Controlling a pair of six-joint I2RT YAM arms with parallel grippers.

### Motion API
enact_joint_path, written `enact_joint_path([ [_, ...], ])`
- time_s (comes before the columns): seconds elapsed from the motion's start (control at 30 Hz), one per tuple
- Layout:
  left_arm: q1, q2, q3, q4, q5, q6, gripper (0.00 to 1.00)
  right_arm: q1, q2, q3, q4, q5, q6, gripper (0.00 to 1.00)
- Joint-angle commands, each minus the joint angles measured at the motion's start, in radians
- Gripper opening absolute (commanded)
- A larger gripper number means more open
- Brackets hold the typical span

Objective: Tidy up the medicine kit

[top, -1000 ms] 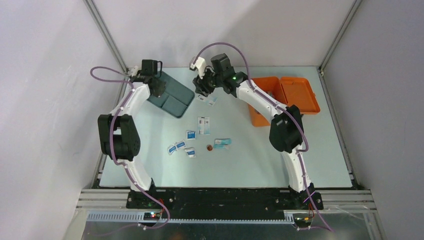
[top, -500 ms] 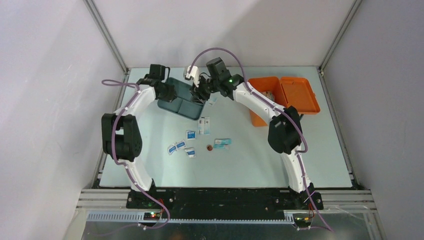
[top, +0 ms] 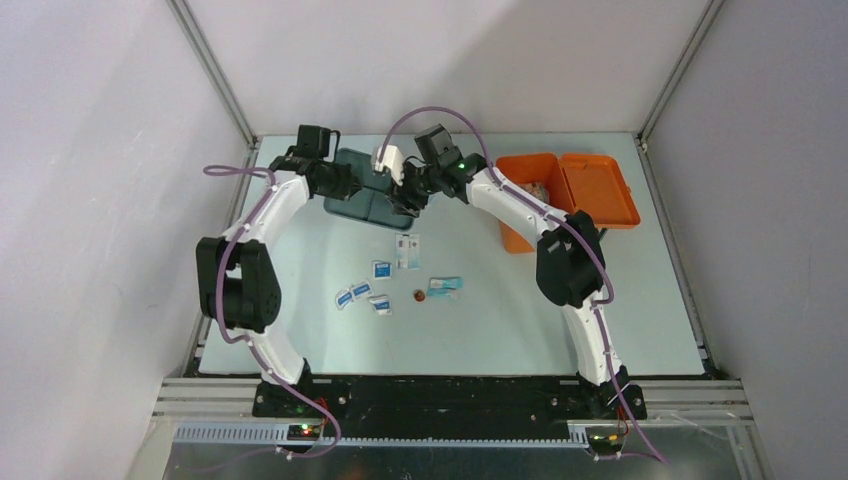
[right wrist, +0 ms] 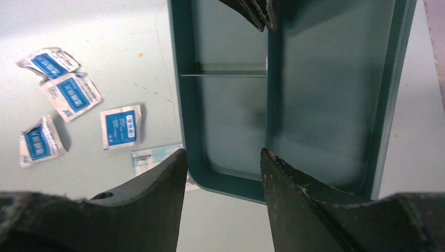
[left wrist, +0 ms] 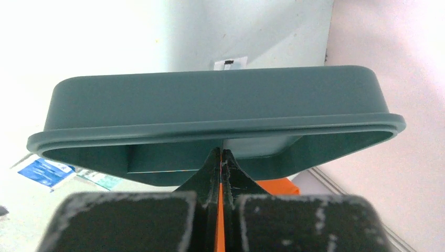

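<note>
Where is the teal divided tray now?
Top view: the teal tray is at the far middle of the table, left of the medicine kit, pinched by the left gripper, the open right gripper beside it.

The teal tray [right wrist: 315, 105] and orange medicine kit [top: 600, 192] are smooth plastic, faintly glossy. The sachets [right wrist: 121, 126] (blue-printed) look like crinkled paper; the tabletop [top: 480, 320] is matt.

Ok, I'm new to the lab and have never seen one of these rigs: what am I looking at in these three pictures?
Two robot arms are bolted to a table. One picture looks down from above. The other two come from a camera on each wrist and show that arm's own fingers. The left gripper is shut on a teal tray. The right gripper is open, just above the tray's edge. Small packets lie loose on the table, and the orange medicine kit sits open beside the right arm.
</note>
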Motion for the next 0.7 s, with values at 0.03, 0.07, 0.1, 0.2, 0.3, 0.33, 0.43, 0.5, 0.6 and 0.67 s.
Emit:
enact_joint_path([
  [0.03, -0.015, -0.073, 0.0, -0.005, 0.064, -0.09, 0.0, -0.01, -0.001, -0.002, 0.044, 0.085, -0.034, 0.58],
  [0.07, -0.015, -0.077, 0.004, -0.006, 0.072, -0.097, 0.0, -0.01, 0.002, -0.002, 0.051, 0.097, -0.035, 0.58],
  [0.1, -0.017, -0.079, 0.007, -0.009, 0.074, -0.101, 0.0, -0.011, 0.003, 0.0, 0.06, 0.101, -0.04, 0.57],
  [0.2, -0.021, -0.086, 0.034, -0.016, 0.091, -0.11, 0.0, -0.014, 0.013, -0.002, 0.071, 0.117, -0.063, 0.55],
  [0.3, -0.025, -0.091, 0.051, -0.017, 0.102, -0.117, 0.0, -0.02, 0.02, -0.011, 0.087, 0.15, -0.072, 0.48],
  [0.33, -0.026, -0.091, 0.056, -0.018, 0.106, -0.119, 0.0, -0.021, 0.021, -0.015, 0.087, 0.161, -0.082, 0.47],
  [0.43, -0.027, -0.094, 0.063, -0.022, 0.121, -0.135, 0.0, -0.025, 0.028, -0.023, 0.083, 0.169, -0.1, 0.44],
  [0.5, -0.028, -0.097, 0.07, -0.023, 0.135, -0.143, 0.0, -0.029, 0.031, -0.027, 0.085, 0.174, -0.109, 0.43],
  [0.6, -0.028, -0.097, 0.081, -0.025, 0.147, -0.153, 0.0, -0.029, 0.036, -0.032, 0.09, 0.182, -0.114, 0.42],
  [0.67, -0.028, -0.097, 0.087, -0.025, 0.154, -0.158, 0.0, -0.03, 0.039, -0.031, 0.107, 0.201, -0.107, 0.36],
])
